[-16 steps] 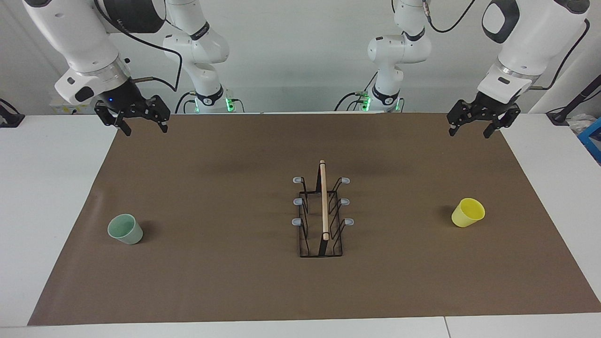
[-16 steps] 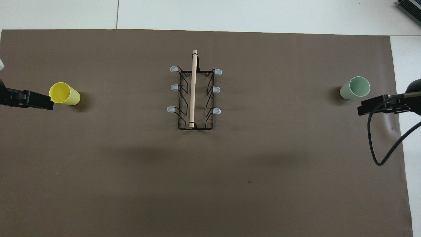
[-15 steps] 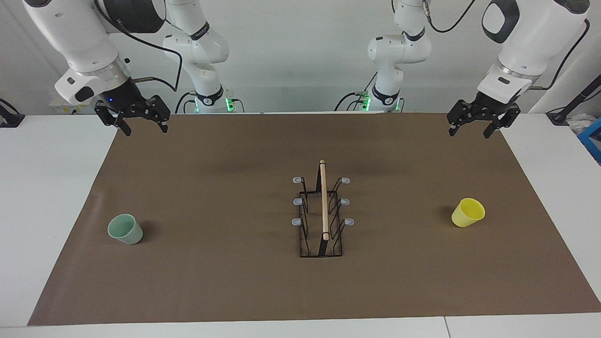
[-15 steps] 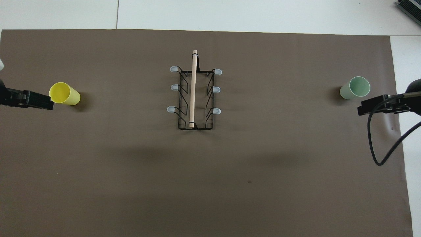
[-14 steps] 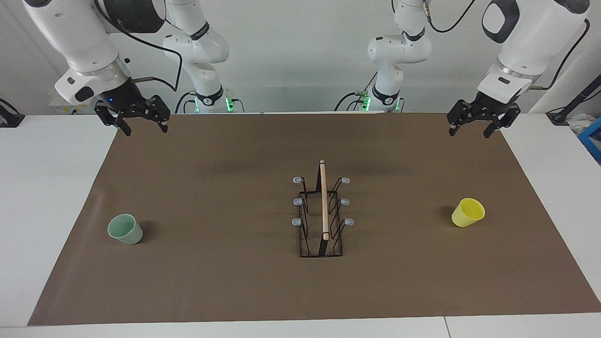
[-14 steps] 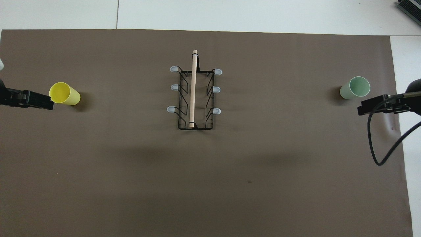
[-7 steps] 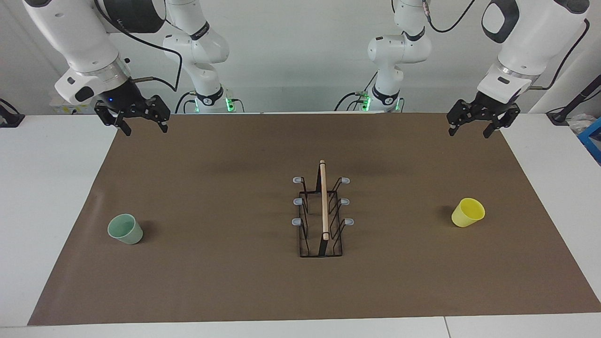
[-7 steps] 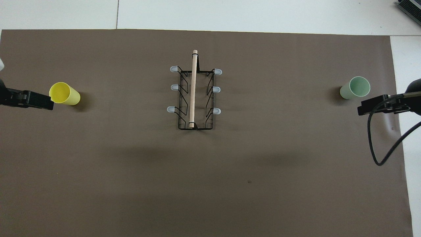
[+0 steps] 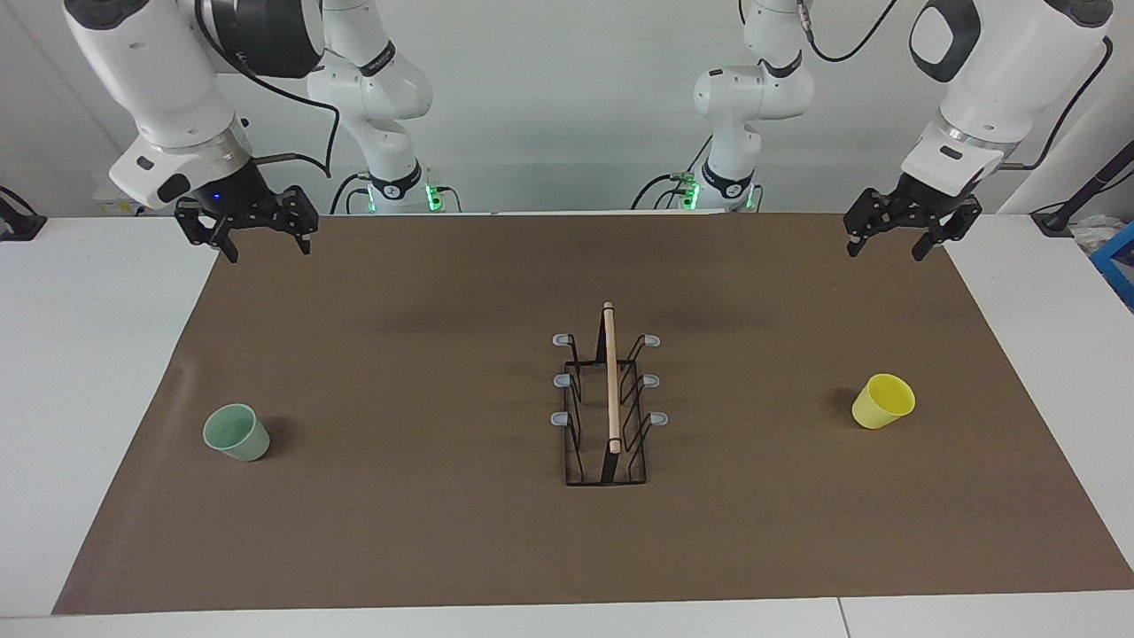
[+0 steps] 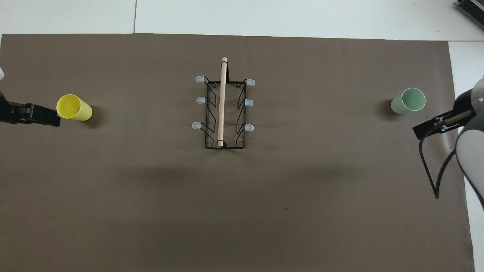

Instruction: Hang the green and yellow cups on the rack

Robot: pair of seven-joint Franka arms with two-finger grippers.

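The pale mint green cup (image 9: 236,432) stands upright on the brown mat toward the right arm's end; it also shows in the overhead view (image 10: 408,101). The bright yellow cup (image 9: 882,400) stands upright toward the left arm's end, also in the overhead view (image 10: 74,107). The black wire rack (image 9: 608,399) with a wooden rod on top stands mid-mat, its prongs bare (image 10: 223,107). My right gripper (image 9: 263,246) is open and empty, raised over the mat's edge nearest the robots. My left gripper (image 9: 887,245) is open and empty, raised over the mat's corner at its own end.
The brown mat (image 9: 425,532) covers most of the white table (image 9: 80,354). A blue object (image 9: 1118,261) lies at the table's edge at the left arm's end. A black cable (image 10: 431,166) hangs from the right arm.
My right arm has shifted and turned slightly, its gripper a little toward its own end of the table. The left gripper, cups and rack have not moved.
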